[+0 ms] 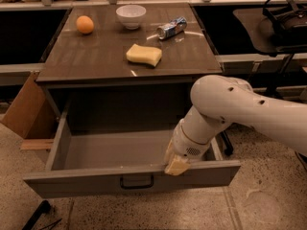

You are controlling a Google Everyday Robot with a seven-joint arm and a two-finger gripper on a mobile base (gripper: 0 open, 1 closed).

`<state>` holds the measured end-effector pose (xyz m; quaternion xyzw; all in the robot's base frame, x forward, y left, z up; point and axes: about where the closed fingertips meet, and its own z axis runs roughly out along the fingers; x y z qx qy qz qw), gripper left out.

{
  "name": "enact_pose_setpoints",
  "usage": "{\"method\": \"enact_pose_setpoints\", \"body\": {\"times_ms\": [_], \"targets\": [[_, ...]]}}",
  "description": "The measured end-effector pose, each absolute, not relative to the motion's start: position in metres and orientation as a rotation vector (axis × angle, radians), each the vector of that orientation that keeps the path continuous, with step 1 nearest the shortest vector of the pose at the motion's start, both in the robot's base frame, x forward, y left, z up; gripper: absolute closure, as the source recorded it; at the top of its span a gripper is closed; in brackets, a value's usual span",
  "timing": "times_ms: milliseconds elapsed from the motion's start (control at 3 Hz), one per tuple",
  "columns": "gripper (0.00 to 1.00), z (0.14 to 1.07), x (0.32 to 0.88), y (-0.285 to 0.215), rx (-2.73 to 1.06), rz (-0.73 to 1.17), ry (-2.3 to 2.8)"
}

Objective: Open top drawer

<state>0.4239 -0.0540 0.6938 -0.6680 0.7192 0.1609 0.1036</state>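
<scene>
The top drawer (pixel 86 183) is a deep grey box pulled far out from under the brown cabinet top (pixel 96 56). Its flat grey front carries a small dark pull handle (pixel 136 182) at the centre. Its inside is empty. My white arm reaches in from the right. My gripper (pixel 175 164) with tan fingertips rests on the top edge of the drawer front, right of the handle.
On the cabinet top lie an orange (pixel 85 24), a white bowl (pixel 131 15), a crushed can (pixel 171 28) and a yellow sponge (pixel 144 54). A cardboard box (pixel 26 109) stands at the left. A black stand (pixel 283 23) is at the right.
</scene>
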Motion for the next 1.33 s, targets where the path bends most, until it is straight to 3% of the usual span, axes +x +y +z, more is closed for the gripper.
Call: {"method": "enact_pose_setpoints", "body": {"times_ms": [333, 1000, 1333], "targets": [[0.82, 0.694, 0.424, -0.054, -1.970, 0.475, 2.121], [0.35, 0.694, 0.424, -0.054, -1.970, 0.475, 2.121], [0.11, 0.695, 0.399, -0.058, -1.954, 0.557, 2.133]]}}
